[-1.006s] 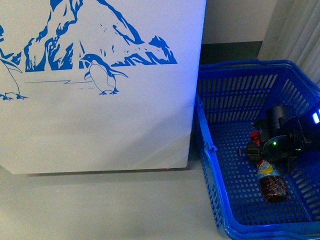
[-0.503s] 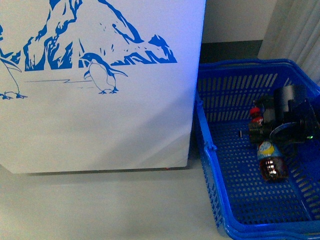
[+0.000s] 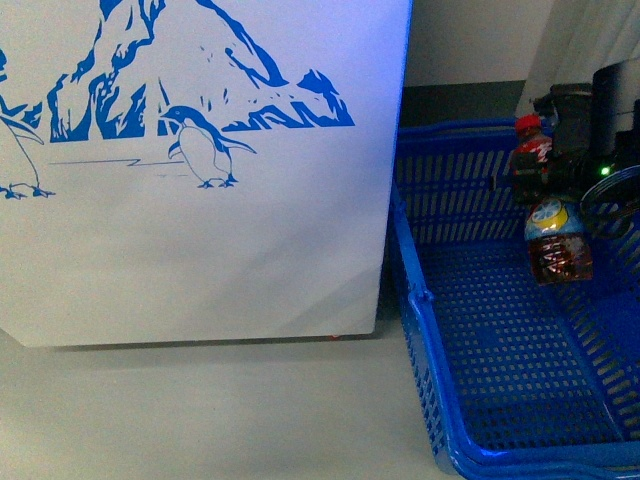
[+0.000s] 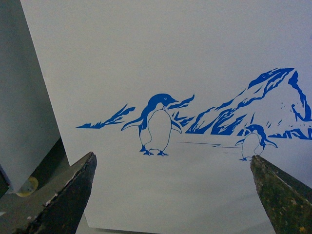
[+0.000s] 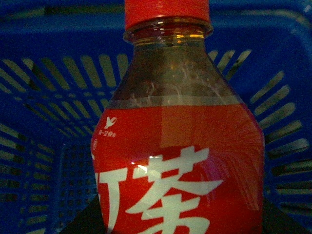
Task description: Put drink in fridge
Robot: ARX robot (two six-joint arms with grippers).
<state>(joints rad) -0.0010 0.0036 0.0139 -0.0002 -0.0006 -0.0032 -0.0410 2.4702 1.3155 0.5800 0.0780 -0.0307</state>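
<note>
Lifted since a second ago, the drink [image 3: 560, 250] has left the basket [image 3: 418, 300] floor and hangs right of the fridge [image 3: 200, 250], clamped around its middle by your right gripper [image 3: 548, 180], whose fingers you can't make out. Your left gripper [image 4: 173, 195] gapes wide, facing the fridge's front.

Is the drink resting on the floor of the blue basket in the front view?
No, the drink hangs clear of the basket floor, up near its far rim.
</note>
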